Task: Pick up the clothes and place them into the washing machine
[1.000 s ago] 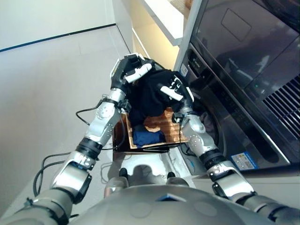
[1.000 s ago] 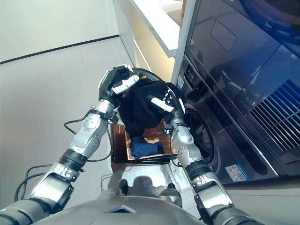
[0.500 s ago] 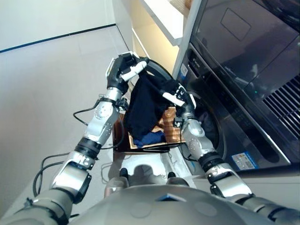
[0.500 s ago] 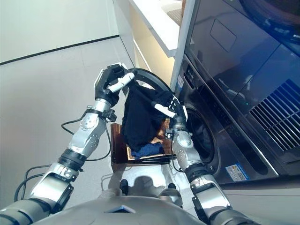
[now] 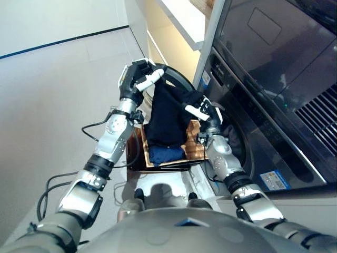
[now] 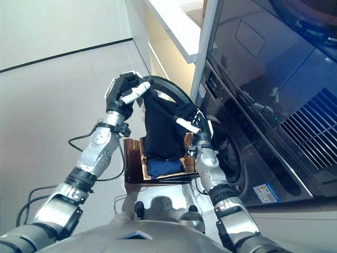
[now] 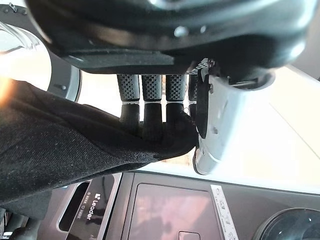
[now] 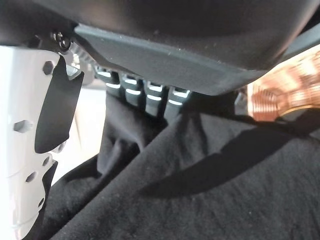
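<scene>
The left hand pinches a black garment (image 5: 167, 118) lifted above the wooden crate (image 5: 192, 150).
Left hand (image 5: 136, 79) curls onto an upper corner and right hand is open against the fabric; the cloth hangs between them, beside the washing machine door (image 6: 171, 90). Its hem seemingly touches the blue clothes (image 5: 166, 154) below and could snag, or slip loose.
</scene>
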Motion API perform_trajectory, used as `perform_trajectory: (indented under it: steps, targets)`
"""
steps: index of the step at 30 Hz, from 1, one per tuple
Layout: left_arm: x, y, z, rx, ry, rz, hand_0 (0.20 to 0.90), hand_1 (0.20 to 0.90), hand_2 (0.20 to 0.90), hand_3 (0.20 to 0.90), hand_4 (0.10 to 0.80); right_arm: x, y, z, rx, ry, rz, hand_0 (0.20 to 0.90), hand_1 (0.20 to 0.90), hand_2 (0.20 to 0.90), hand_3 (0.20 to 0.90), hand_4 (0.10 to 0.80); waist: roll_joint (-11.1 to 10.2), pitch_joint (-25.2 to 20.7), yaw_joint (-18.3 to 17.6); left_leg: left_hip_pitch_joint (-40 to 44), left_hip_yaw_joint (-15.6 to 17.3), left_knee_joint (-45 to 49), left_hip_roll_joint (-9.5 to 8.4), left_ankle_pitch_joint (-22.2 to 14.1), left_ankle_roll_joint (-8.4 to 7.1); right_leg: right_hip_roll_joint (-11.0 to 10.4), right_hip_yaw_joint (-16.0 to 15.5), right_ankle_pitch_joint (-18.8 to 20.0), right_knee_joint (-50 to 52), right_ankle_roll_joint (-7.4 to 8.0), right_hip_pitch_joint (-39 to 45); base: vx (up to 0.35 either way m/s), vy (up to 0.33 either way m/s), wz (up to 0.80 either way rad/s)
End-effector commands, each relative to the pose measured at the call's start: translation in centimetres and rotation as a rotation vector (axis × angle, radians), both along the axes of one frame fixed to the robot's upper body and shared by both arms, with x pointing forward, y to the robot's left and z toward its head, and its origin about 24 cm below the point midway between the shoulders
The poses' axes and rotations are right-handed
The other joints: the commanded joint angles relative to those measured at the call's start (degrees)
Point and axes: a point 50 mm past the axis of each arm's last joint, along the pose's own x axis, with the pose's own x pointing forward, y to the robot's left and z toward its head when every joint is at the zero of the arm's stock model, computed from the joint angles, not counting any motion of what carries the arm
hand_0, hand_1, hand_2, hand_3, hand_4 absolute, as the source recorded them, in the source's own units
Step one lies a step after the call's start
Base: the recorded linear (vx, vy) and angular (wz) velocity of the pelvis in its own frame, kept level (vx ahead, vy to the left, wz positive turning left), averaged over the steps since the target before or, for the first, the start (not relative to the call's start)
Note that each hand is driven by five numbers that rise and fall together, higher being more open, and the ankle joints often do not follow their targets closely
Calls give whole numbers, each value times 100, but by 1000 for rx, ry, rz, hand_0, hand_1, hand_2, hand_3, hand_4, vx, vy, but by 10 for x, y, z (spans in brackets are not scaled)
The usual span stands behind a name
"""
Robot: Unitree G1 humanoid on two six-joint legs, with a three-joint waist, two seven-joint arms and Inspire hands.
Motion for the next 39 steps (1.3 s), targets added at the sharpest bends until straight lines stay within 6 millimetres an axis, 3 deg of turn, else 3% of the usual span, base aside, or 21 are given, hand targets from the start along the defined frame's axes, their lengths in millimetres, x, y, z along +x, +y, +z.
perform_trajectory:
  steps: [1,10,31,37,38,39]
  targets:
    - [24,8,44,-25,-206,66,200,200,200,200,300,31,0,59,-1,-295,-3,200,200,200,200,300,2,-434,144,291,-114,-12,-57,-592,-218,-153,-17,-71,343,104,-307,0,0,0]
    - [21,9,37,-29,-184,77,200,200,200,200,300,36,3,79,-7,-384,6,200,200,200,200,300,-1,-435,159,296,-117,-12,-53,-598,-211,-156,-16,-71,335,103,-295,0,0,0]
    - [18,12,30,-34,-162,85,200,200,200,200,300,41,-2,100,-40,-468,-16,200,200,200,200,300,-30,-421,189,293,-133,-12,-54,-602,-199,-155,-46,-76,336,103,-290,0,0,0]
    - [18,11,32,-25,-170,84,200,200,200,200,300,40,-4,96,-78,-451,-16,208,208,208,208,306,-25,-414,187,288,-140,-12,-51,-603,-198,-154,-48,-78,335,102,-294,0,0,0]
    - [19,11,33,-19,-175,85,200,200,200,200,300,39,-3,93,-90,-443,-10,820,820,820,820,743,-23,-409,184,288,-136,-12,-48,-598,-201,-153,-54,-80,333,103,-292,0,0,0]
    - [19,11,33,-19,-175,85,200,200,200,200,300,39,-3,93,-90,-443,-10,856,856,856,856,769,-22,-408,184,289,-136,-12,-48,-598,-201,-153,-54,-81,333,103,-292,0,0,0]
